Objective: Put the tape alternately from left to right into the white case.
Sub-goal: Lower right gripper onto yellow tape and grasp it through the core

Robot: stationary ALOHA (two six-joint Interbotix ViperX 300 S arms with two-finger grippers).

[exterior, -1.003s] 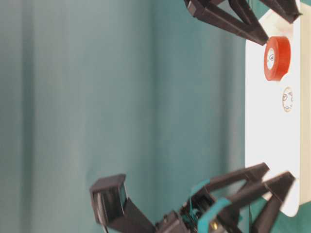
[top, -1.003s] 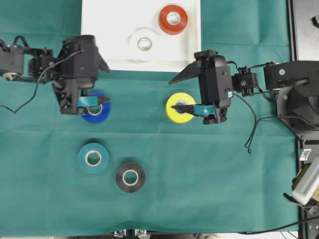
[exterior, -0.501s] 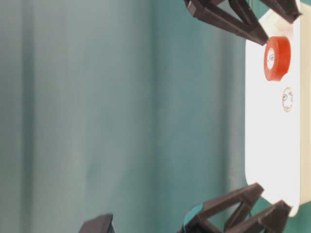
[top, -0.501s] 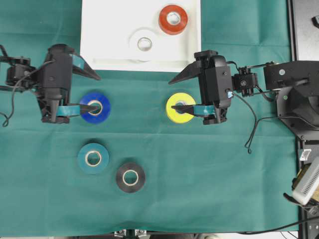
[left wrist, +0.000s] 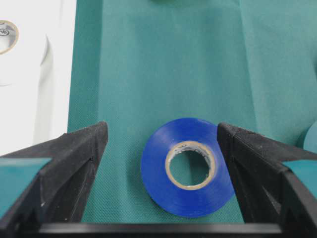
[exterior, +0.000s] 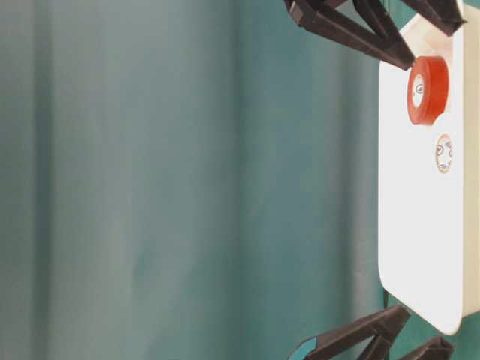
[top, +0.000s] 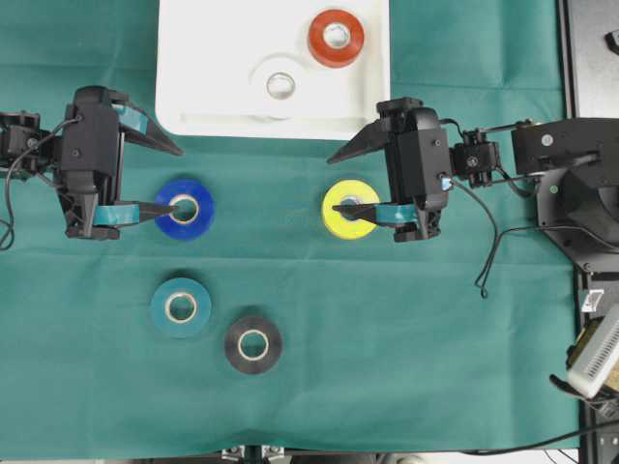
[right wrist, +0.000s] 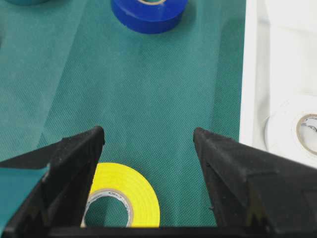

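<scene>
Looking from overhead: white case [top: 218, 97] at top centre holds red-orange roll [top: 336, 37] and white roll [top: 280, 84]. On green cloth [top: 319, 329] lie blue roll [top: 185, 208], yellow roll [top: 351, 209], teal roll [top: 180, 307], black roll [top: 253, 344]. Left gripper [top: 164, 179] jaws wide, lower finger tip over blue roll's core. Right gripper [top: 340, 182] jaws wide, lower finger tip over yellow roll.

Table-level view: case at right w/ red-orange and white rolls; black finger tips at top and bottom edges.

Left wrist view: blue roll flat on cloth between spread fingers [left wrist: 79, 163], not gripped.

Right wrist view: yellow roll beside left finger [right wrist: 74, 158], jaws wide; blue roll far, white roll in case at right.
</scene>
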